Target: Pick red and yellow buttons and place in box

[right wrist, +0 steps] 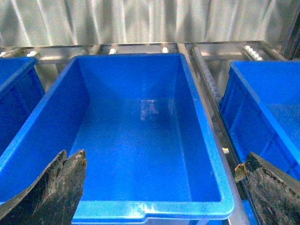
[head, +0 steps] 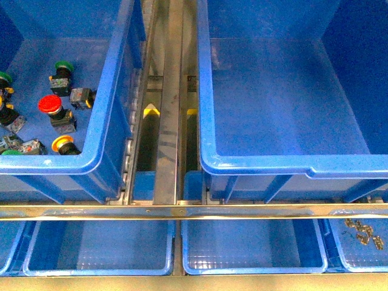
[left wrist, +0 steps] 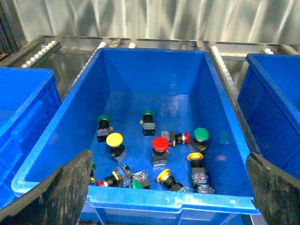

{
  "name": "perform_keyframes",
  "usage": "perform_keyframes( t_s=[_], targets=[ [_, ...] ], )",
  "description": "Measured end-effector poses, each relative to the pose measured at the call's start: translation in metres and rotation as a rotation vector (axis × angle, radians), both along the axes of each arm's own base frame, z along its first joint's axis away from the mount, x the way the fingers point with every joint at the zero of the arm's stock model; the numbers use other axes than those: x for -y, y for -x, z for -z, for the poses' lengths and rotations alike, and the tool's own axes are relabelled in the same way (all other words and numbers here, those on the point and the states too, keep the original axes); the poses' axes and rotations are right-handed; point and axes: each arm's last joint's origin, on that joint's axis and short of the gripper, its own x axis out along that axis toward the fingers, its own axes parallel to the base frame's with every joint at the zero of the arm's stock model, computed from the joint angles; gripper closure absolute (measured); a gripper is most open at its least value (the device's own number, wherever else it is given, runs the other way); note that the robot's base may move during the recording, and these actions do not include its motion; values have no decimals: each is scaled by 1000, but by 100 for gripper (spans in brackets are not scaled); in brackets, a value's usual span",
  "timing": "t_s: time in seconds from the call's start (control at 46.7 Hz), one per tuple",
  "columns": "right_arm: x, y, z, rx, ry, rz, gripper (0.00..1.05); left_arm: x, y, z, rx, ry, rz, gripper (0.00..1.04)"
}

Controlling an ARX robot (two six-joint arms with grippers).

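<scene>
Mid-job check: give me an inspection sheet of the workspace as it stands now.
Surface: metal rack rails between the crates.
Job's things: red button and yellow button lie in the left crate; the box, right, holds nothing.
Clutter: green buttons in the same crate; small metal parts in a lower tray.
Grippers: left gripper and right gripper open, empty.
Cables: nothing seen.
Surroundings: corrugated metal wall behind.

Red btn [head: 50, 105], yellow btn [head: 62, 143]; box [head: 260, 165] empty.
</scene>
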Motion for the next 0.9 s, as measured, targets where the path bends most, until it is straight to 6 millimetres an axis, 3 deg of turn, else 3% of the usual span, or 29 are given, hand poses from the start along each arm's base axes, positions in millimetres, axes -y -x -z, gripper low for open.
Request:
perform_keyframes(
  t_s=[0.899],
  targets=[
    [0, 0, 0, 0, 0, 0, 6, 0, 0, 0, 0, 0, 0, 8]
  ],
)
